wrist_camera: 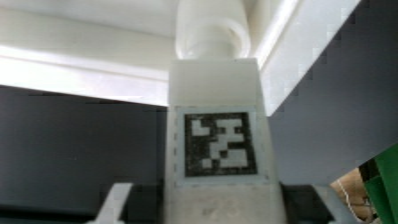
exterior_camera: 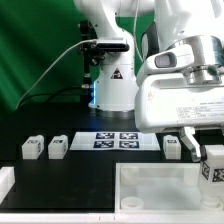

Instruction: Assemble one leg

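My gripper (exterior_camera: 208, 152) is shut on one leg (exterior_camera: 213, 168), a small white post with a black-and-white tag. It holds the leg upright over the right side of the large white tray-like square part (exterior_camera: 150, 192); whether they touch I cannot tell. In the wrist view the held leg (wrist_camera: 217, 110) fills the middle between my fingers (wrist_camera: 128, 205), its tag facing the camera and its rounded end pointing away, with the gripper (wrist_camera: 217, 208) closed on its base. Three more legs lie on the black table: two at the exterior view's left (exterior_camera: 32, 148) (exterior_camera: 57, 147) and one at its right (exterior_camera: 172, 146).
The marker board (exterior_camera: 117, 140) lies flat at the table's middle in front of the arm's base (exterior_camera: 112, 90). A white block (exterior_camera: 5, 182) sits at the exterior view's lower left edge. A green curtain hangs behind.
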`<control>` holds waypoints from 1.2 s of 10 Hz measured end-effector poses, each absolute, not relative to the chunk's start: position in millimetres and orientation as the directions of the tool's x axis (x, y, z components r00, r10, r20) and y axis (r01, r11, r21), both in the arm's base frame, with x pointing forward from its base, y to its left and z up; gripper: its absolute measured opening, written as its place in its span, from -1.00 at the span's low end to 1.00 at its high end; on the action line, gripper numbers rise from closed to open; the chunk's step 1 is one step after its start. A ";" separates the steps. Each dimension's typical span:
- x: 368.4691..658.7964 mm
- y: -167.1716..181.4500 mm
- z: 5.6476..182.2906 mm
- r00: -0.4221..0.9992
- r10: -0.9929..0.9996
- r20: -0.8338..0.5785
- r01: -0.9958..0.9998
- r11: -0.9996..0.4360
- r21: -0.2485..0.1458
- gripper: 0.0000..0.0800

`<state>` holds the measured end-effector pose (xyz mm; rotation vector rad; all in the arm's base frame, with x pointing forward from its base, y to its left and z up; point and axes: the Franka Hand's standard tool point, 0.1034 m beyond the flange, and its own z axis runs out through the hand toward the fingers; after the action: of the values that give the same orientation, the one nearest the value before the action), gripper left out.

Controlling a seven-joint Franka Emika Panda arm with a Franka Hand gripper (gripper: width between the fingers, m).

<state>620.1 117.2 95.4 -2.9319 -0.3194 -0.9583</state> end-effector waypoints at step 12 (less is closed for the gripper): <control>620.7 118.9 84.1 0.795 0.186 0.578 0.210 -0.977 0.024 0.55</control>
<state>620.7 118.9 84.1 -2.9373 -0.3241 -0.9385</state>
